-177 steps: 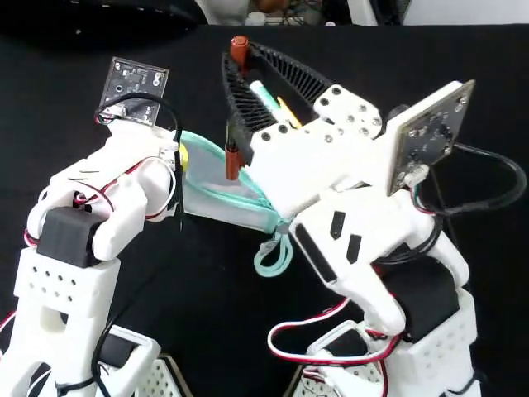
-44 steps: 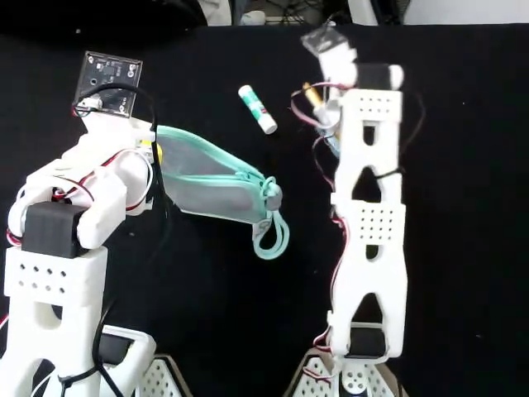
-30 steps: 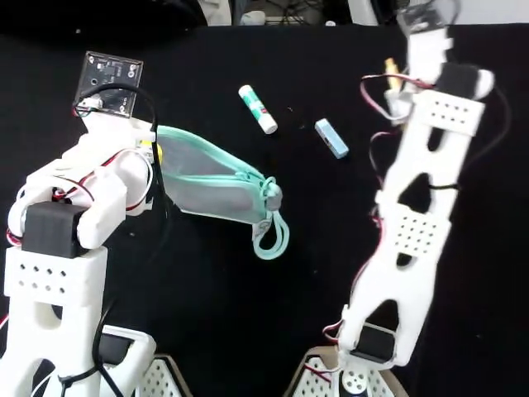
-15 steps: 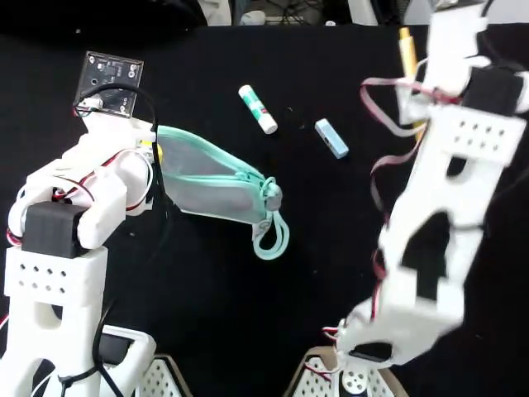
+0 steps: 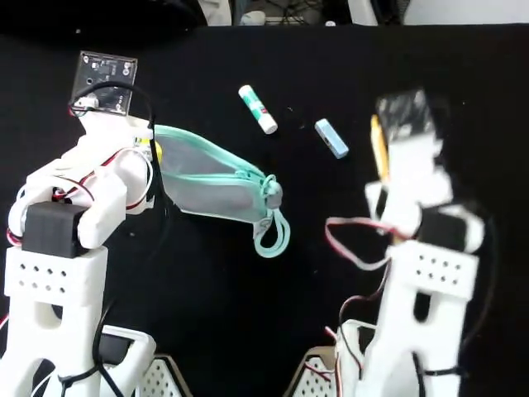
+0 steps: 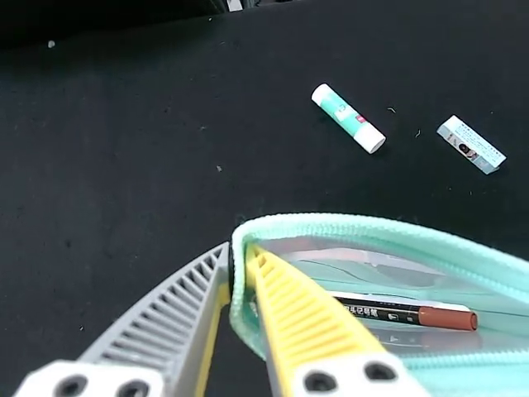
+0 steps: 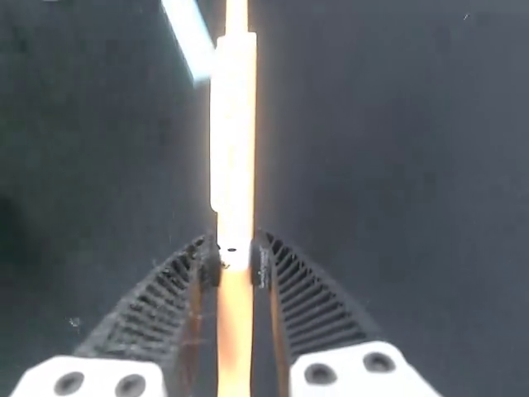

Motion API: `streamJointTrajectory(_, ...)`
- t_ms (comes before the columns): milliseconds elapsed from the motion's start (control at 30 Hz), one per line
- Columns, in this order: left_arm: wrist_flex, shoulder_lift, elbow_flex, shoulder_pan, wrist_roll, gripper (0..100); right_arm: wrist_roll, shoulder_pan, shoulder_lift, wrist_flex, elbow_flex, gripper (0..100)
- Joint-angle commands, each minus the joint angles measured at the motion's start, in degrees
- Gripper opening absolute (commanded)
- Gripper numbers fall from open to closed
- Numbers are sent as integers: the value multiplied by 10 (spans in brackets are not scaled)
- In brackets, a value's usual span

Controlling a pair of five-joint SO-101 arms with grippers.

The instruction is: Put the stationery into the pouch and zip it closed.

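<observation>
A mint-green pouch (image 5: pixel 216 185) lies open on the black table, with a dark marker (image 6: pixel 407 315) inside it. My left gripper (image 6: pixel 241 253) is shut on the pouch's rim (image 6: pixel 347 227) at its left end (image 5: pixel 159 147). A glue stick (image 5: pixel 257 108) and a light blue eraser (image 5: pixel 331 137) lie on the table beyond the pouch. My right gripper (image 7: pixel 235 248) is shut on an orange pen (image 7: pixel 234 124), which it holds in the air to the right of the eraser (image 7: pixel 188 33). The pen (image 5: pixel 378 150) sticks out ahead of the right arm (image 5: pixel 421 248).
The pouch's zipper loop (image 5: pixel 271 236) trails toward the table's near side. Bare black table (image 5: pixel 314 248) lies between the pouch and the right arm. The glue stick (image 6: pixel 347 118) and the eraser (image 6: pixel 471 145) lie apart from each other.
The right arm has swung back from the table's far right edge toward its base, carrying the orange pen. The left arm and pouch have stayed put.
</observation>
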Motion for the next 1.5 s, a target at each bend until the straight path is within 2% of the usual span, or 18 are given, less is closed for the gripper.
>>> streamJointTrajectory(0,30,55,29,-5,11,30,38,40,-27,-79,109,12)
streamJointTrajectory(133,30,55,29,-2,11,30,63,84,7,-139,164,12)
streamJointTrajectory(433,30,55,28,-1,11,30,125,120,138,-159,173,13)
streamJointTrajectory(500,30,55,28,-1,11,30,142,120,170,-157,172,42)
streamJointTrajectory(633,30,55,28,-1,11,30,165,120,218,-161,170,171)
streamJointTrajectory(933,30,55,25,-1,11,30,164,113,229,-140,127,134)
streamJointTrajectory(1100,30,55,27,-1,9,30,163,71,229,-74,48,135)
streamJointTrajectory(1300,33,55,27,-5,9,30,127,-10,234,-75,3,135)
streamJointTrajectory(1467,33,55,27,-5,9,30,127,-19,239,-123,3,135)
